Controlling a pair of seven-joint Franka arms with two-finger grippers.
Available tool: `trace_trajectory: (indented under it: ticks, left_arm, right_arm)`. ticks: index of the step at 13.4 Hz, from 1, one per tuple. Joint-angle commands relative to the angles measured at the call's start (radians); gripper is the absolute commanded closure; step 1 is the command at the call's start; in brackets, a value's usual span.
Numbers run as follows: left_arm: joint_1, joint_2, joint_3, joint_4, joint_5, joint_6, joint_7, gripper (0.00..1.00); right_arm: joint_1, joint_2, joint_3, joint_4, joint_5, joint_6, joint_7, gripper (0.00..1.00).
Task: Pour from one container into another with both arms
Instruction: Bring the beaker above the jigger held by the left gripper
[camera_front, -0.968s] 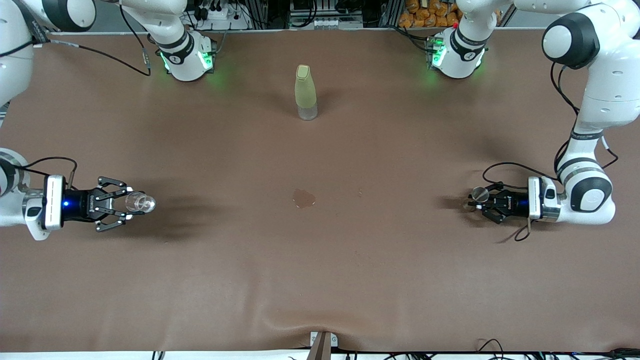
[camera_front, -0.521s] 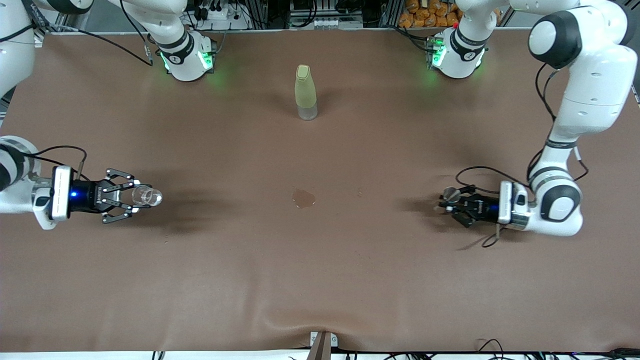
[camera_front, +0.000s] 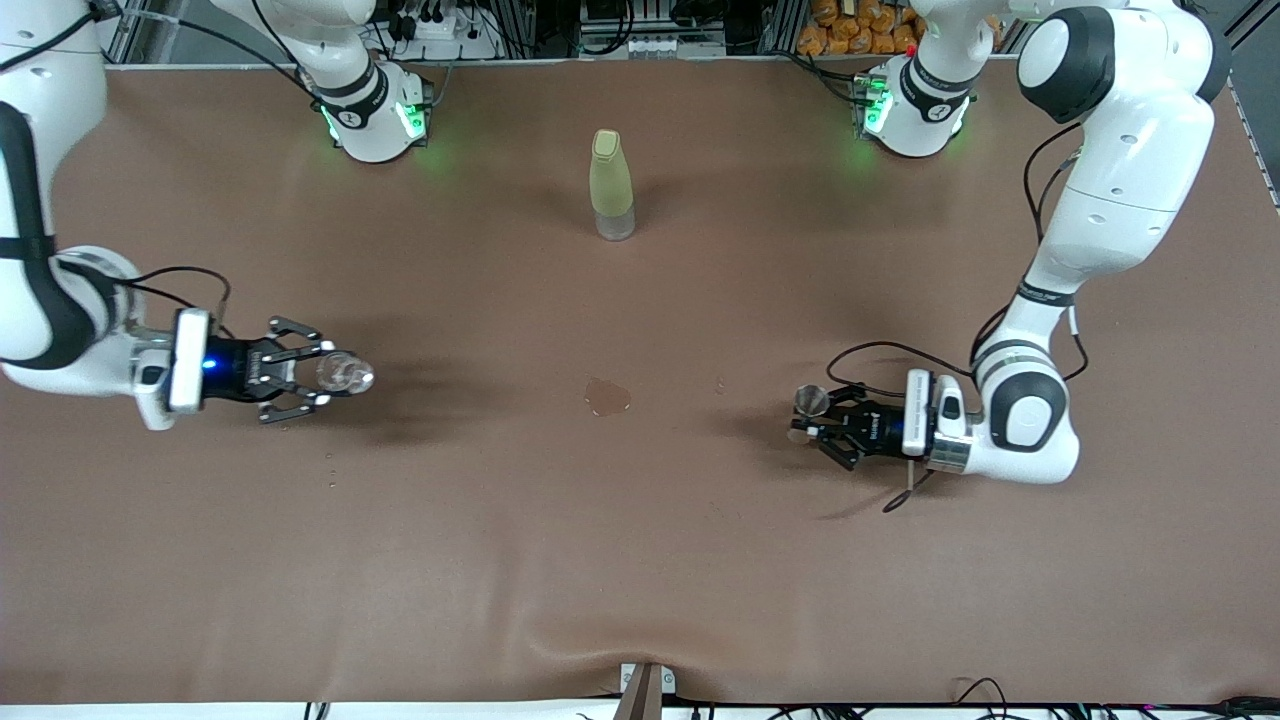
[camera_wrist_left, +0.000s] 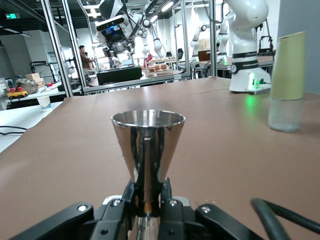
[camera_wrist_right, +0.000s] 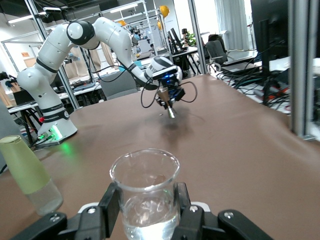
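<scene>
The right gripper (camera_front: 318, 376) is clamped on the clear glass cup (camera_front: 344, 374), which stands upright between its fingers (camera_wrist_right: 111, 205) with liquid in its lower part, held over the table (camera_front: 640, 520) toward the right arm's end. A small wet spot (camera_front: 607, 396) lies on the table between the two grippers. The left gripper (camera_front: 818, 428) is closed on the waist of the steel jigger (camera_front: 809, 403), whose upper cone rises upright above the fingertips, over the table toward the left arm's end.

desk (camera_front: 640, 560): brown cover | bottle (camera_front: 611, 186): upright, toward the bases | puddle (camera_front: 607, 396): mid-desk, nearer the camera
</scene>
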Motion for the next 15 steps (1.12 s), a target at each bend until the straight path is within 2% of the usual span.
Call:
trace_trajectory:
  ticks: [1,3,7,11,13,15]
  left_arm:
    - [0.004,-0.028,-0.050,-0.030,-0.022,0.072,-0.001,1.00]
    - [-0.015,-0.026,-0.083,-0.030,-0.060,0.136,-0.001,1.00]
    - [-0.116,-0.026,-0.086,-0.036,-0.181,0.258,-0.001,1.00]
    - [-0.223,-0.017,-0.086,-0.026,-0.273,0.383,0.005,1.00]
    - [-0.260,-0.014,-0.084,-0.023,-0.328,0.398,0.007,1.00]
    - [-0.294,-0.006,-0.080,-0.023,-0.373,0.422,0.007,1.00]
  right_arm:
    - [0.063,-0.035,-0.008,-0.082,0.084,0.044,-0.021,0.77]
    - [0.120,-0.035,-0.008,-0.093,0.146,0.075,-0.021,0.77]
    - [0.236,-0.036,-0.008,-0.093,0.312,0.149,-0.007,0.77]
    - [0.313,-0.055,-0.008,-0.074,0.378,0.211,0.101,0.77]
    - [0.339,-0.053,-0.008,-0.033,0.392,0.250,0.134,0.77]
    - [0.388,-0.050,-0.008,-0.027,0.447,0.299,0.137,0.77]
